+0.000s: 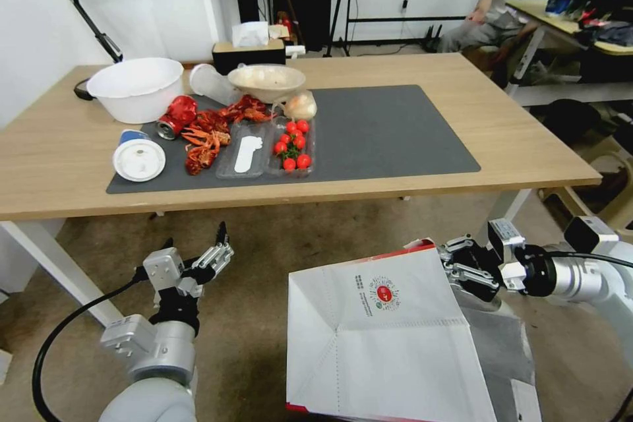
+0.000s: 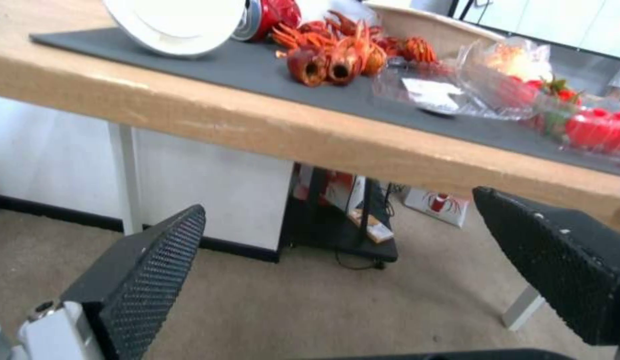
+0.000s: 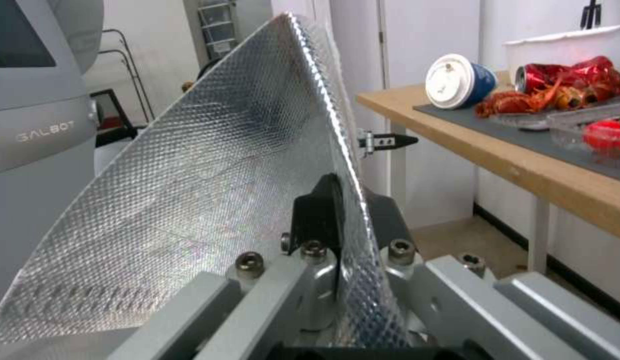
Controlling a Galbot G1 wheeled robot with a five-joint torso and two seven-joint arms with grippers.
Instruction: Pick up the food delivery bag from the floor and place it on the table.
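The food delivery bag [image 1: 389, 336], white with a small round red-green logo, hangs tilted in front of the table's [image 1: 527, 145] near edge. Its lower part runs out of the head view. My right gripper [image 1: 455, 264] is shut on the bag's upper edge. In the right wrist view the black fingers [image 3: 316, 210] pinch the silver foil lining [image 3: 210, 165]. My left gripper [image 1: 194, 244] is open and holds nothing. It hovers over the carpeted floor [image 1: 264, 316] just below the table's front edge [image 2: 257, 125], with its pads [image 2: 143, 280] wide apart.
The left half of the dark grey mat [image 1: 395, 125] holds a beige bowl [image 1: 266, 81], crayfish [image 1: 208, 135], a clear tray of tomatoes [image 1: 293, 145], a red can [image 1: 177, 116] and a lidded cup [image 1: 138, 157]. A smaller desk [image 1: 573, 26] stands back right.
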